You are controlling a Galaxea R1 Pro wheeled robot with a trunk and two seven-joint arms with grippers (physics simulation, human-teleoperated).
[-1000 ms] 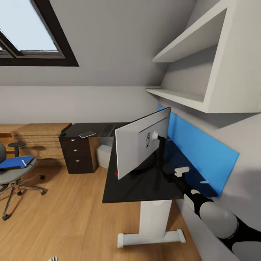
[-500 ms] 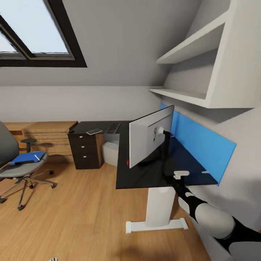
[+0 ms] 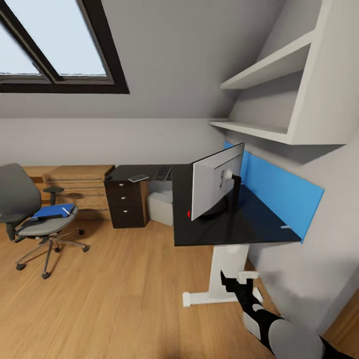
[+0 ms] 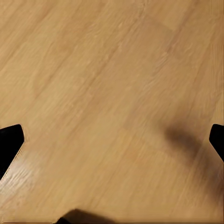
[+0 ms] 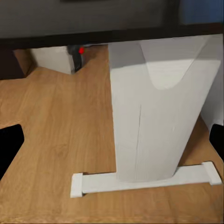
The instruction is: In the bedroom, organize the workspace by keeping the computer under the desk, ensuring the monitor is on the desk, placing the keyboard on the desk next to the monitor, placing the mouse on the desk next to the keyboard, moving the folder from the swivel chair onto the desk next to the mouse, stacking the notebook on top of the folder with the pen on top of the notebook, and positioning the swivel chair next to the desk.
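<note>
The black desk (image 3: 219, 227) carries the monitor (image 3: 214, 184), which shows its pale back. The keyboard (image 3: 162, 173) and the notebook (image 3: 138, 177) lie on the desk's far wing above the drawers. Below it stands the white computer (image 3: 160, 207). At the left, the swivel chair (image 3: 30, 219) holds the blue folder (image 3: 51, 211) with the white pen (image 3: 66, 211) on it. My right gripper (image 3: 238, 279) hangs open, low in front of the desk's white pedestal leg (image 5: 154, 116). My left gripper (image 4: 112, 140) is open over bare wood floor.
A light wooden drawer chest (image 3: 80, 184) stands against the back wall between chair and desk. A blue wall panel (image 3: 279, 187) and white shelves (image 3: 269, 99) line the wall behind the desk. Open wood floor (image 3: 124, 279) lies between me, the chair and the desk.
The head view has shifted and pulled back, so the desk and chair sit further right and farther away. My right gripper has dropped from desk-top height to below the desk edge.
</note>
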